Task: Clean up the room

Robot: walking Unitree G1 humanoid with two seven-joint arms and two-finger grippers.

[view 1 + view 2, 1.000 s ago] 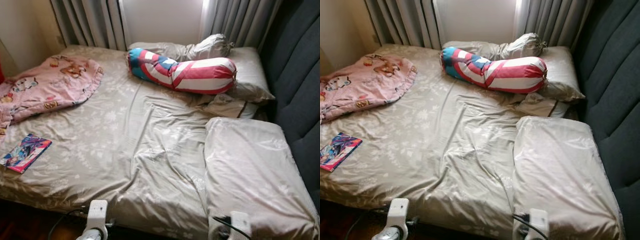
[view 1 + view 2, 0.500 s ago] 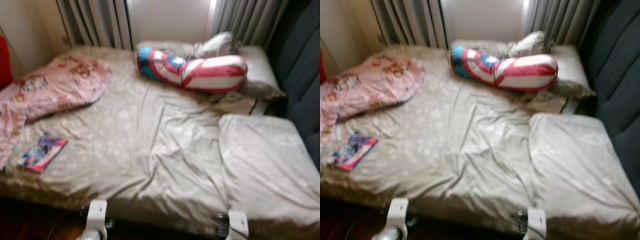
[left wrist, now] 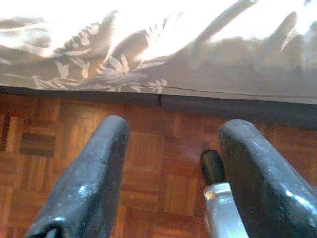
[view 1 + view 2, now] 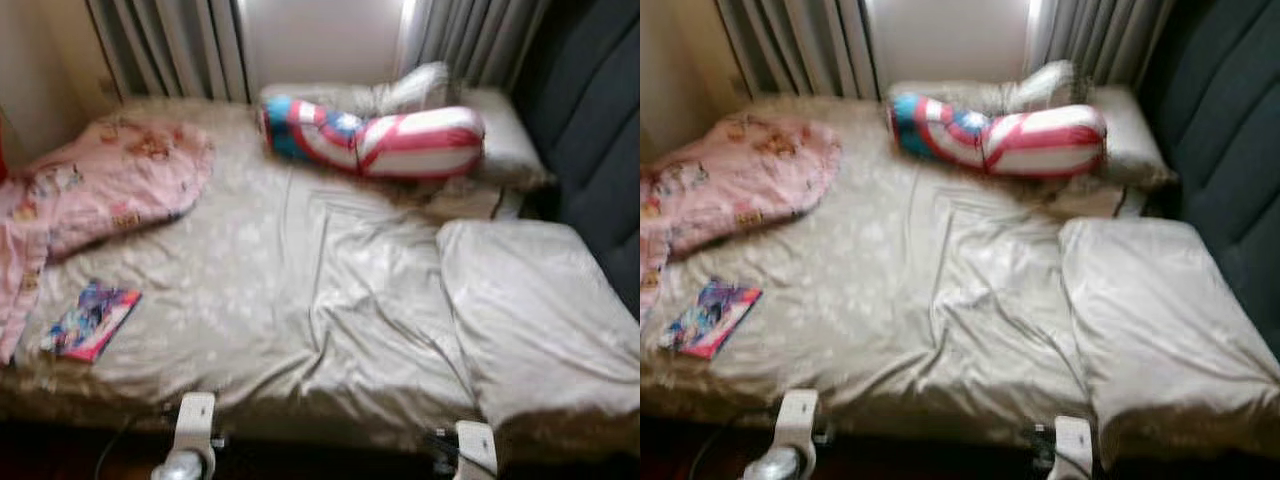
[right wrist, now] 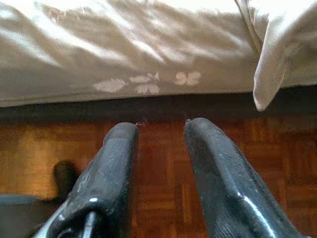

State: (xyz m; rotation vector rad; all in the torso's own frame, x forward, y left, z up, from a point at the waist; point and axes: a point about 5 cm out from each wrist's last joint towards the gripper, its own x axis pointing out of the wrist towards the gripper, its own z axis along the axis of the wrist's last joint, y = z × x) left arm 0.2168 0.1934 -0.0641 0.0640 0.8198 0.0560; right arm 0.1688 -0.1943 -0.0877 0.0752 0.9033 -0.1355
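Beige floral sheet (image 4: 300, 290) covered the bed, rumpled down the middle, so bedding was not yet straightened. Pink cartoon blanket (image 4: 95, 185) lay bunched at the far-left corner, spilling off the left edge; likely needs folding. Colourful book (image 4: 92, 320) lay flat on the sheet near the front-left edge, just below the blanket, apart from it; probably the easiest first pickup. Striped red, white and blue bolster (image 4: 375, 140) lay along the far side, resting against the beige pillows (image 4: 505, 150) by the grey curtains (image 4: 170, 45). Another large beige pillow (image 4: 545, 320) sat on the right side beside the dark padded headboard (image 4: 595, 130).

Both arms hung low at the bed's front edge, moving slowly. Left gripper (image 3: 171, 173) pointed down at the parquet floor (image 3: 44, 148), fingers spread wide, holding nothing. Right gripper (image 5: 161, 168) also pointed at the floor under the sheet's hem, fingers moderately parted, nothing between them. Eye views were slightly blurred, which suggests the robot was walking. Judged stage: approach, no item grasped.
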